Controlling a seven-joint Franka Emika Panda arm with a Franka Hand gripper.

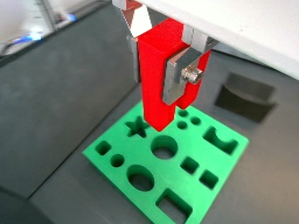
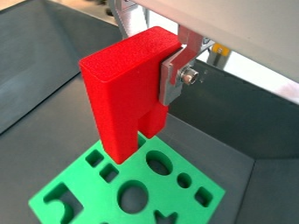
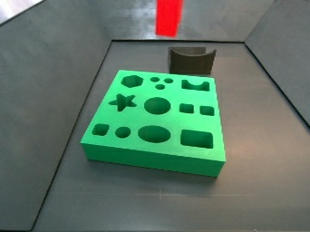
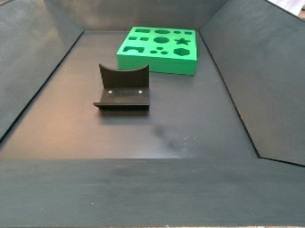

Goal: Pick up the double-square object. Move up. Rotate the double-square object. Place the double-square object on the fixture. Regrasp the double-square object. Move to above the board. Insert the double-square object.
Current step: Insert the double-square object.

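My gripper (image 1: pixel 162 70) is shut on the double-square object (image 1: pixel 156 96), a bright red block hanging upright, long side down, between the silver fingers (image 1: pixel 184 75). In both wrist views it hovers above the green board (image 1: pixel 128 144), its lower end over the star and round cut-outs in one and by the square ones in the other, and well clear of the surface. From the opposite wrist camera, the red block (image 2: pixel 122 87) hides one finger, and my gripper (image 2: pixel 146 70) grips its upper part. In a side view only the red block (image 3: pixel 169 16) shows, high above the board (image 3: pixel 151 156). The dark fixture (image 3: pixel 190 60) stands bare behind the board.
Dark sloped walls enclose the bin floor on all sides. In a side view the fixture (image 4: pixel 121 87) stands mid-floor, with the board (image 4: pixel 155 64) beyond it near the far wall. The fixture (image 1: pixel 247 94) lies beside the board's far corner.
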